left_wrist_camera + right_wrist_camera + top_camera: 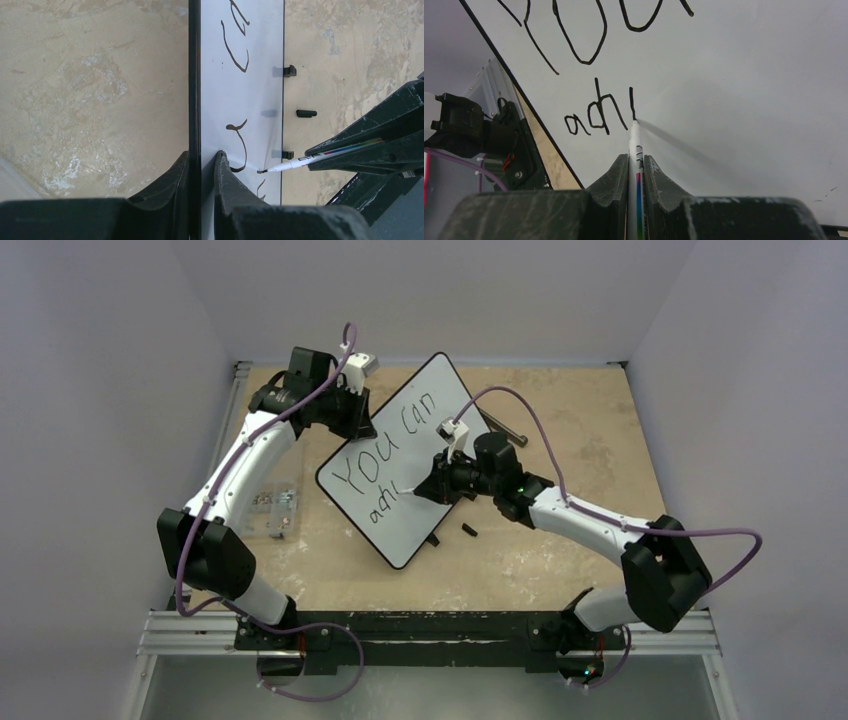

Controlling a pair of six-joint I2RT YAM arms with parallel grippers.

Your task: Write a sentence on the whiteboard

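Note:
The whiteboard [440, 440] lies slanted mid-table. The sentence [385, 450] reads "You can" with "ach" and a fresh stroke below it [596, 112]. My left gripper [352, 412] is shut on the whiteboard's far left edge [196, 100], one finger on each face [202, 160]. My right gripper [425, 487] is shut on a white marker pen [635, 165] with a rainbow stripe. The pen tip touches the board at the foot of a short vertical stroke [632, 104]. The pen also shows in the left wrist view [300, 161].
A small black cap [469, 530] lies on the table just right of the board. A long dark pen-like item [505, 428] lies beyond the board's right side. Small clutter [275, 502] sits at the table's left edge. Board feet [290, 71] stick out.

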